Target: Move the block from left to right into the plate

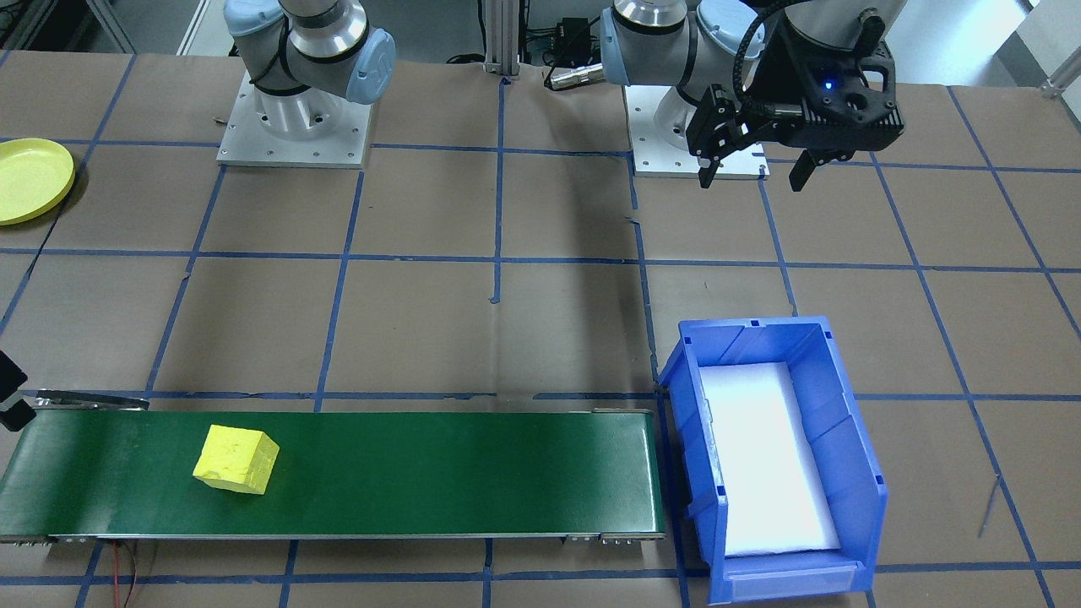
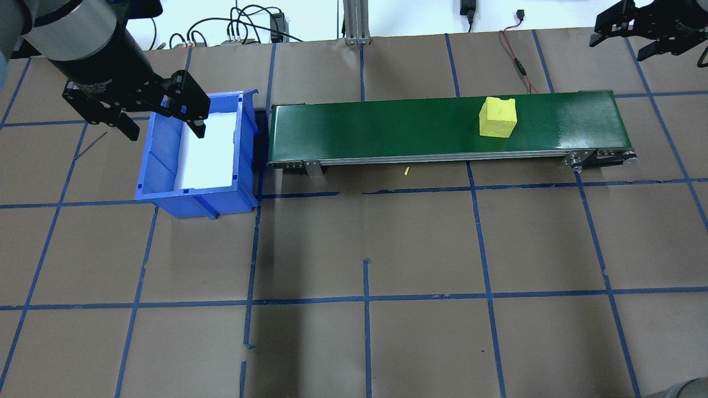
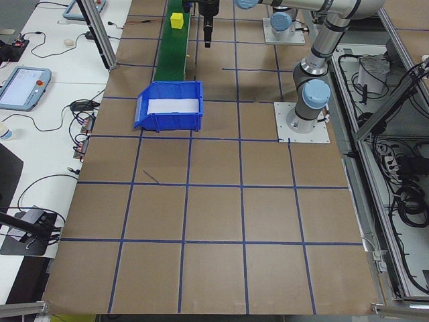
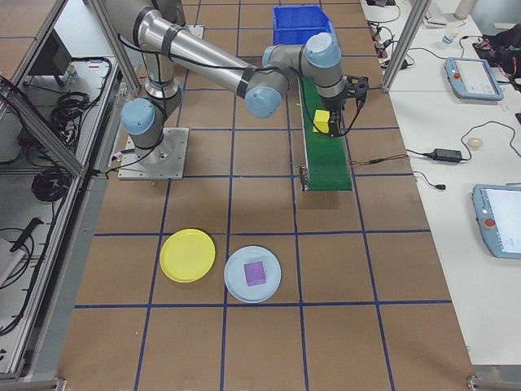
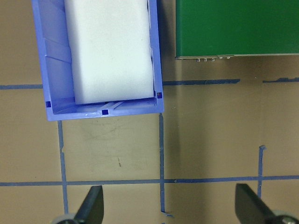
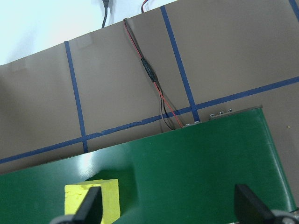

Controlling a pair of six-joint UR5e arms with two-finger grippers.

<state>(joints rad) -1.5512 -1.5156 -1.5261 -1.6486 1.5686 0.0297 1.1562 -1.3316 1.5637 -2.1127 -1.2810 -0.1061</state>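
A yellow block (image 1: 236, 458) (image 2: 498, 117) (image 6: 93, 200) lies on the green conveyor belt (image 2: 387, 124), toward its right end. The bright-yellow plate (image 1: 29, 179) (image 4: 188, 255) sits bare on the table on the robot's right, far from the belt. My right gripper (image 2: 630, 41) (image 6: 168, 207) hangs open above the far side of the belt's right end, with the block below its left finger (image 6: 88, 207) in the wrist view. My left gripper (image 2: 166, 131) (image 1: 754, 179) (image 5: 169, 207) is open and holds nothing, high over the table near the blue bin (image 2: 160, 166).
The blue bin (image 1: 844, 422) with white foam inside stands at the belt's left end. A pale-blue plate (image 4: 253, 274) bearing a purple block lies beside the yellow plate. A red-and-black cable (image 6: 154, 84) runs behind the belt.
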